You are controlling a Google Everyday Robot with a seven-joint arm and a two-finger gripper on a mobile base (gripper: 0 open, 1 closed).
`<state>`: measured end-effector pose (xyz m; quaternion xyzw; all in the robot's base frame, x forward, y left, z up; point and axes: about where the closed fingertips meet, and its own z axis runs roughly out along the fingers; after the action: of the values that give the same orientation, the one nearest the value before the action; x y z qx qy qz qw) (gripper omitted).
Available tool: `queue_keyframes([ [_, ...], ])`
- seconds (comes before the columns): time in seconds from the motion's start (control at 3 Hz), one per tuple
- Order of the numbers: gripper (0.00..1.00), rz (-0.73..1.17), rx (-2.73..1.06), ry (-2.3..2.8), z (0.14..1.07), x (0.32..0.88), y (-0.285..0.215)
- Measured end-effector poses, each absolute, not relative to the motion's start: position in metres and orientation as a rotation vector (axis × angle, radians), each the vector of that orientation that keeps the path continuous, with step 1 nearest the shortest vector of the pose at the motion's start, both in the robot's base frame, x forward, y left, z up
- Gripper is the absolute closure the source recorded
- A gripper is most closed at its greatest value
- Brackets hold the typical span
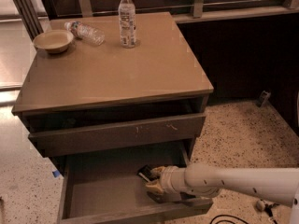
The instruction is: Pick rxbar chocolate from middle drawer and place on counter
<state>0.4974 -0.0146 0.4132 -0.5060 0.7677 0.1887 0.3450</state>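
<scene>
Where the gripper [151,180] sits in the middle drawer [100,192], rxbar chocolate [143,172] shows black.

The counter [117,78] and middle drawer [103,188] presented as smooth, matt grey-brown wood. The gripper [154,180], low in the drawer's front right, appeared tan and matt on a smooth white arm [243,181], beside the black-wrapped rxbar chocolate [144,172]. The upright bottle [126,20] was clear plastic; the floor [243,134] was speckled, polished stone.
</scene>
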Motion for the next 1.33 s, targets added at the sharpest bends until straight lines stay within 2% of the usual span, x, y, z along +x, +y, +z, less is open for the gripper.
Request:
queue_keyframes([
  [0.33,0.55,0.498,-1.302,2.005,0.405,0.504,-0.015],
  [1.0,0.28,0.505,-1.277,2.060,0.378,0.517,-0.021],
  [1.33,0.30,0.505,-1.271,2.085,0.369,0.519,-0.024],
])
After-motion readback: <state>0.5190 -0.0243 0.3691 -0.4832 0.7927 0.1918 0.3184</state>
